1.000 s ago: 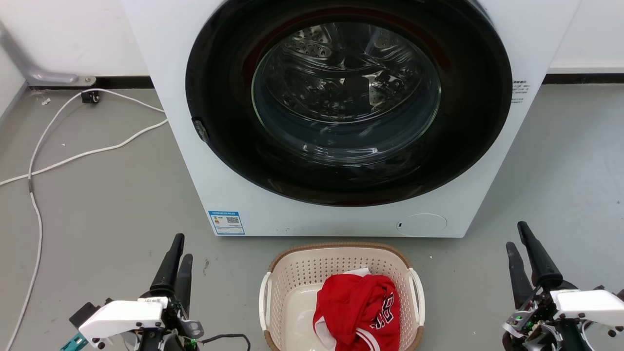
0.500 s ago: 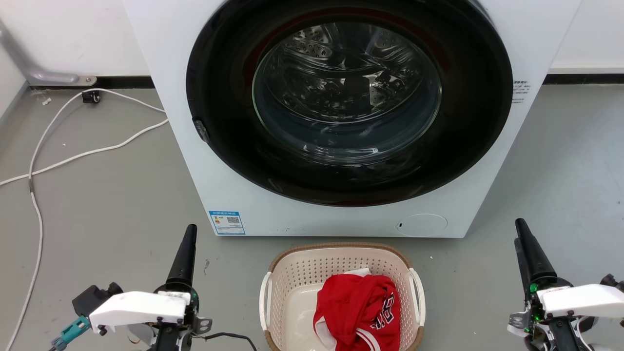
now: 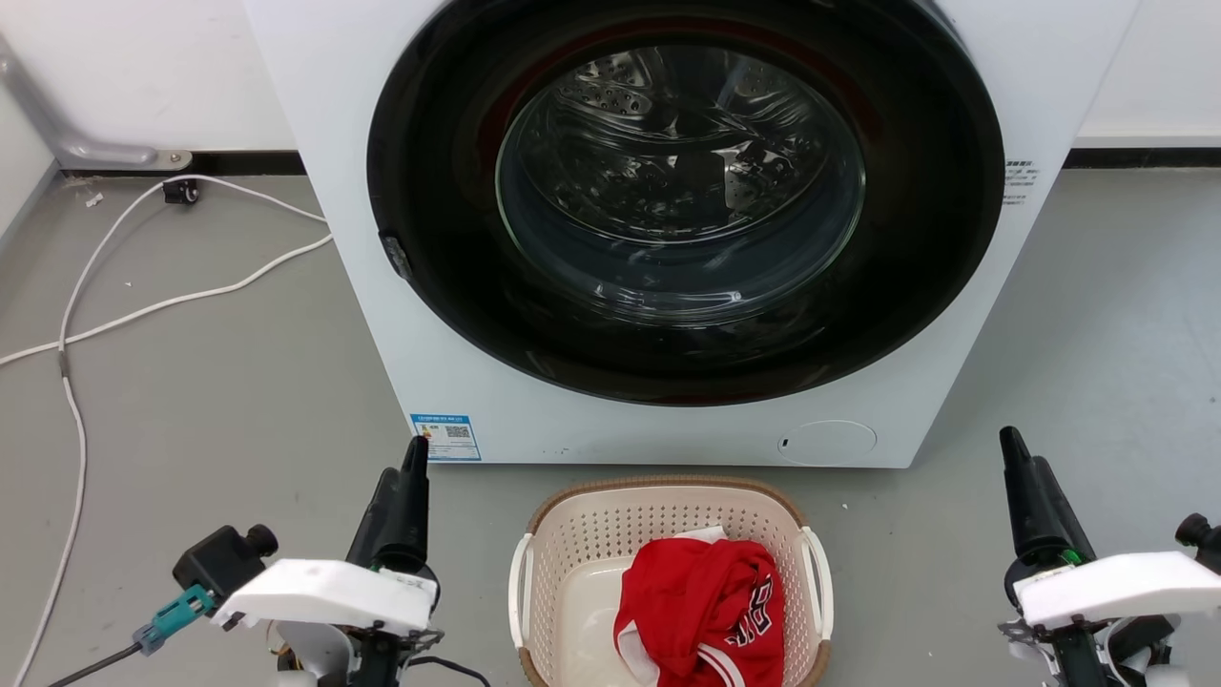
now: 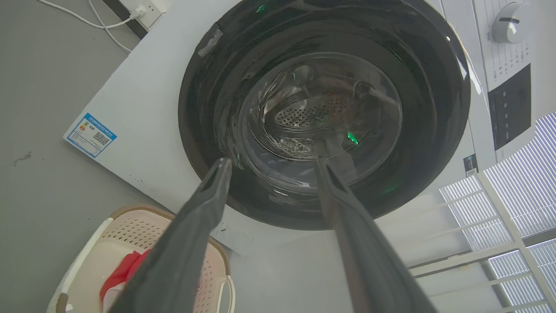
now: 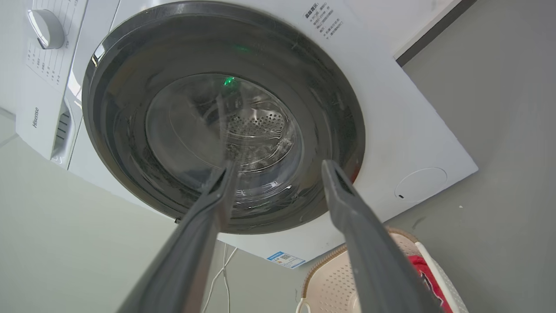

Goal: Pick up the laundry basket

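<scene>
The laundry basket [image 3: 582, 534], cream and perforated with a brown rim and white side handles, stands on the floor just before the washing machine. A red garment [image 3: 701, 601] lies in it. My left gripper [image 3: 402, 461] hovers left of the basket, apart from it, fingers pointing at the machine. My right gripper [image 3: 1024, 450] hovers farther off on the basket's right. In the left wrist view the left gripper [image 4: 273, 161] stands open and empty, with the basket [image 4: 139, 226] at lower left. The right gripper [image 5: 279, 166] is likewise open and empty, the basket [image 5: 330, 278] at lower right.
The white washing machine [image 3: 382, 315] with its dark round door [image 3: 677, 200] shut rises right behind the basket. White cables [image 3: 143, 305] trail over the grey floor at the left. A metal bracket [image 3: 95, 151] sits at the wall's foot.
My left gripper has swung right, closer to the basket's left side. The right gripper has turned edge-on and shifted slightly up. The basket has not moved.
</scene>
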Motion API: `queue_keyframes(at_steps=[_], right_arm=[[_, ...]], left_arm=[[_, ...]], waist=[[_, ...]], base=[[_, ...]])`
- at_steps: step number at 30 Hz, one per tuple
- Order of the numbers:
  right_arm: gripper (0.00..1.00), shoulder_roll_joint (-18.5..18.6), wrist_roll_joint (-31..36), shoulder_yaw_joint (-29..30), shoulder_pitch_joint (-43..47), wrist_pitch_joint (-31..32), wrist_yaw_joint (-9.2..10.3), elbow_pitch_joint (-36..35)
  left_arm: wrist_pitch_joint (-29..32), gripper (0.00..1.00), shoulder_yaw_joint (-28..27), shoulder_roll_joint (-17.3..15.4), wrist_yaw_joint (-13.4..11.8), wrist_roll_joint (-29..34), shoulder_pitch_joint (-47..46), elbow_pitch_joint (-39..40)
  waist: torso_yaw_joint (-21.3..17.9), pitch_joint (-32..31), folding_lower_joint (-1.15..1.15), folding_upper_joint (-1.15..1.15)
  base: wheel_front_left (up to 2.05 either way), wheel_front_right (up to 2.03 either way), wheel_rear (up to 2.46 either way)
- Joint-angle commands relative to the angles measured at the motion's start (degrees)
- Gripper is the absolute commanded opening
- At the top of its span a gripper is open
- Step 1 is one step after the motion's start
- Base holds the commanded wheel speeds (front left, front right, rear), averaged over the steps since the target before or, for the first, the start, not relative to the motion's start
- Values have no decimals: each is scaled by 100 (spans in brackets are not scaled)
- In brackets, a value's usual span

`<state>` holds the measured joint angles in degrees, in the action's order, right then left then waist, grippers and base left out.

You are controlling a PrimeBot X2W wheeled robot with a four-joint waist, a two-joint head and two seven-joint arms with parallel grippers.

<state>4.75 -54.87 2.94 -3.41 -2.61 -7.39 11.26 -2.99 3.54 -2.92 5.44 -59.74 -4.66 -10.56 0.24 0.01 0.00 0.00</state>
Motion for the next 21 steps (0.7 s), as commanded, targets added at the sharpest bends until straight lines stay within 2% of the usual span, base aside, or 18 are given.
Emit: queue_keyframes(at_steps=[1,21], right_arm=[[100,9,347,-10,-23,-60,-6,-131],[100,-49,2148,-58,150,-115,-9,-523]], left_arm=[[-69,100,78,-21,-43,317,-148,91],[-407,100,475,-15,-224,1950,-172,57]], waist=[[5,-3,0,0],[40,-18,0,0]], base=[[0,0,0],[0,0,0]])
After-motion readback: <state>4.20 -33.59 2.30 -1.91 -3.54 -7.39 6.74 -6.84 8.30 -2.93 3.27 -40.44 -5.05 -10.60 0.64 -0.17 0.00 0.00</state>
